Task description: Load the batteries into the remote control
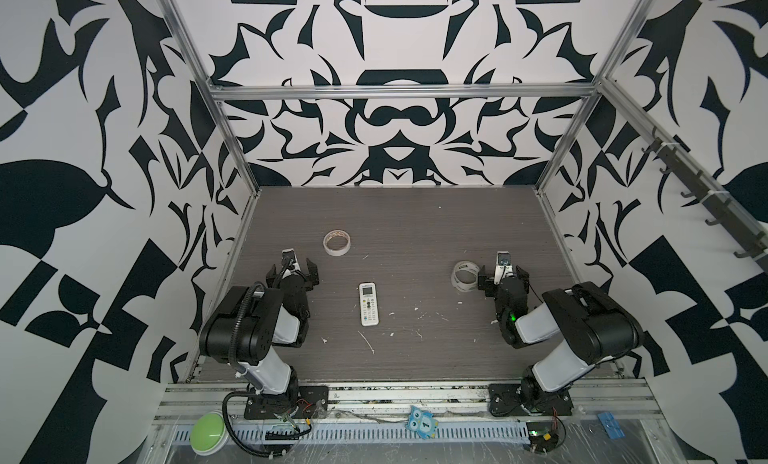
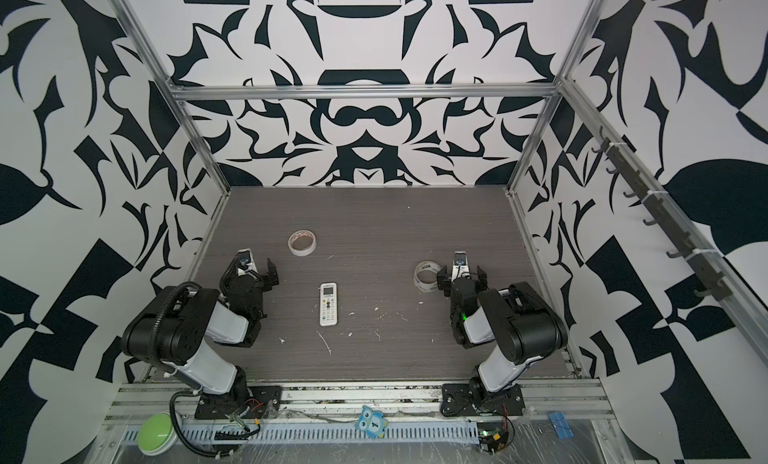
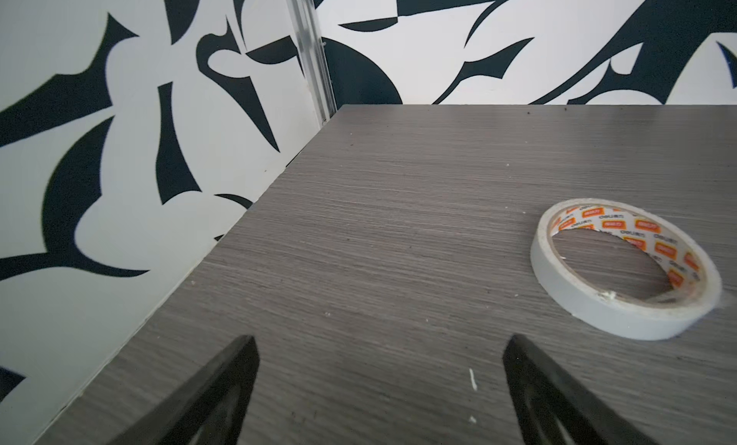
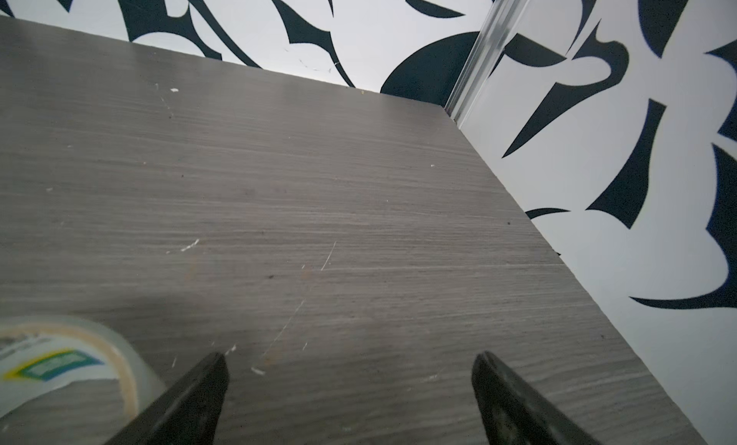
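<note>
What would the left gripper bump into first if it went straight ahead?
Probably nothing nearby: the left gripper faces bare grey wood-grain table; the white tape roll sits off to one side.

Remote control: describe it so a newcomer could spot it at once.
On the grey table, look between the left gripper and right gripper. The remote control lies flat there, face up. Unlike the white tape roll and clear tape roll, both rings, it is a slim white rectangle with display and buttons.

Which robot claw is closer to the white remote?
Left. The left claw sits open just left of the remote control; the right claw is farther off to its right, by a tape roll.
</note>
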